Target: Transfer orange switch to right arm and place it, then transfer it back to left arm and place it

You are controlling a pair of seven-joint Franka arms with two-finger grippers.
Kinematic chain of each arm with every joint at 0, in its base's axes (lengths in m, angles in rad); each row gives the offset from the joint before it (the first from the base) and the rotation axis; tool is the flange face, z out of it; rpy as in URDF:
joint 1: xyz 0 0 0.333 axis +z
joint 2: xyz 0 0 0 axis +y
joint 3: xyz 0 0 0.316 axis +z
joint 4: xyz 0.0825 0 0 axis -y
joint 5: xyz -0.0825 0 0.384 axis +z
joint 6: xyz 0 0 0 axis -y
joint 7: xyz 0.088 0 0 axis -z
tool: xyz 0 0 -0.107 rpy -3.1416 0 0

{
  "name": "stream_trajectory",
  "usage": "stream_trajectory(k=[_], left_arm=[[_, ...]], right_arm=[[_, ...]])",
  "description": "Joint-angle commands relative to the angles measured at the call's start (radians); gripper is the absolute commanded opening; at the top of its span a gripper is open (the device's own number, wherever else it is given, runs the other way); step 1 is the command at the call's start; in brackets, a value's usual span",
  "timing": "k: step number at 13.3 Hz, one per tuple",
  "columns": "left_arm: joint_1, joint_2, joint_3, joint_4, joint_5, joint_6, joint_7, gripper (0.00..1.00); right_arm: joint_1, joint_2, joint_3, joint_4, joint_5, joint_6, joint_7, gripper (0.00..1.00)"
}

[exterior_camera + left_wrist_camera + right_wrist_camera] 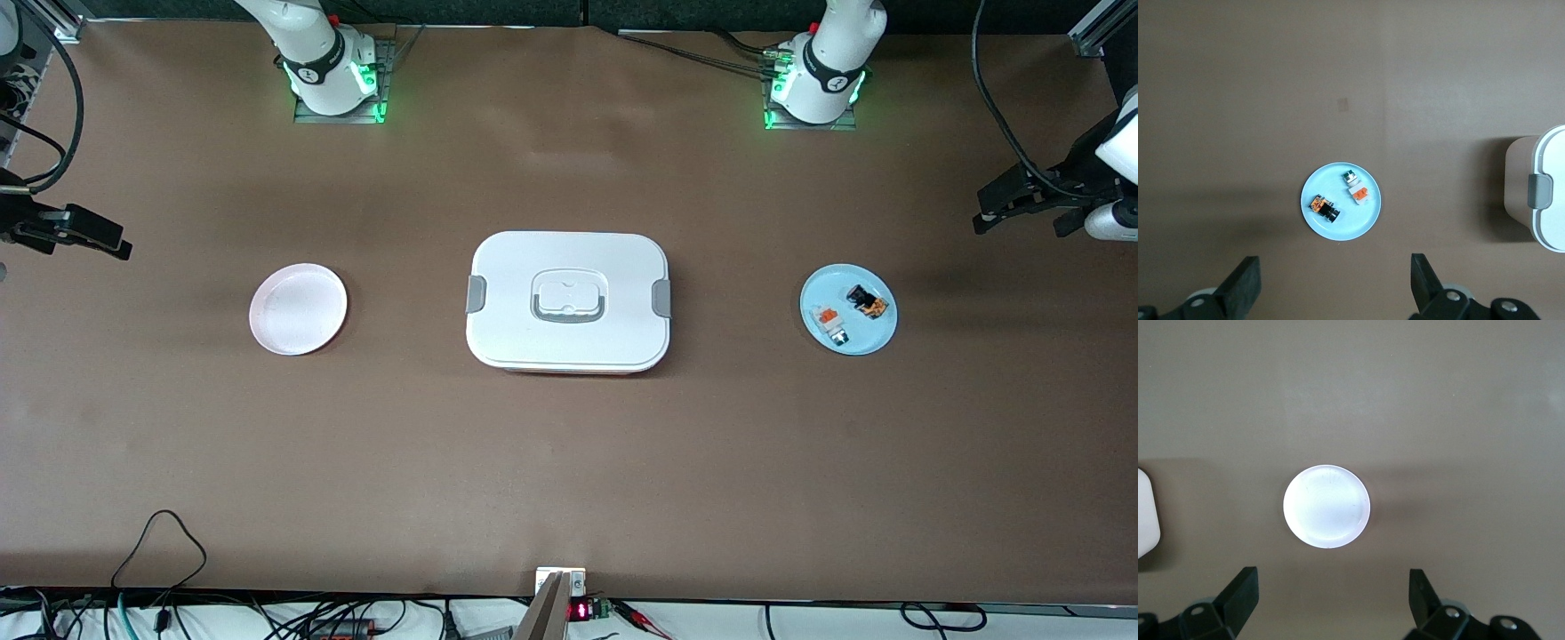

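A: Left wrist view: the left gripper (1331,293) has its two black fingers (1245,283) spread wide apart. Nothing is between them. It hangs high over the table, above the blue plate (1341,223).

B: What sits on that plate?

A: The orange switch (1324,208) lies on it, black with a bright orange block. Just beside it lies a white-and-grey part (1356,189) with an orange patch. The two do not touch.

B: And the right gripper (1331,603)?

A: Its fingers (1241,593) are wide apart too, holding nothing. It hangs high over the pink plate (1327,507), toward the right arm's end of the table.

B: Where is the box (568,300)?

A: In the middle of the table (569,471), between the two plates, well apart from each. Its lid is on, with grey clips at both ends.
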Motion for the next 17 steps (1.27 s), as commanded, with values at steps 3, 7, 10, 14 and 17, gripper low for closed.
stream_trajectory(k=[3, 7, 10, 14, 17], left_arm=[[0.005, -0.013, 0.003, -0.005, -0.020, -0.005, 0.027, 0.99], [0.005, -0.018, 0.001, 0.006, -0.022, -0.003, 0.027, 0.99], [0.005, -0.016, 0.003, 0.024, -0.022, -0.022, 0.027, 0.99], [0.042, -0.016, -0.023, 0.027, -0.032, -0.035, 0.027, 0.99], [0.048, -0.012, -0.017, 0.037, -0.045, -0.025, 0.027, 0.99]], right_arm=[[-0.004, 0.002, 0.002, 0.016, 0.003, -0.005, 0.005, 1.00], [-0.004, 0.002, 0.002, 0.016, 0.004, -0.005, 0.008, 1.00], [-0.004, 0.002, 0.002, 0.016, 0.004, -0.005, 0.008, 1.00], [0.000, 0.002, 0.005, 0.016, 0.009, 0.012, 0.013, 1.00], [0.001, 0.002, 0.005, 0.016, 0.015, 0.015, 0.016, 1.00]])
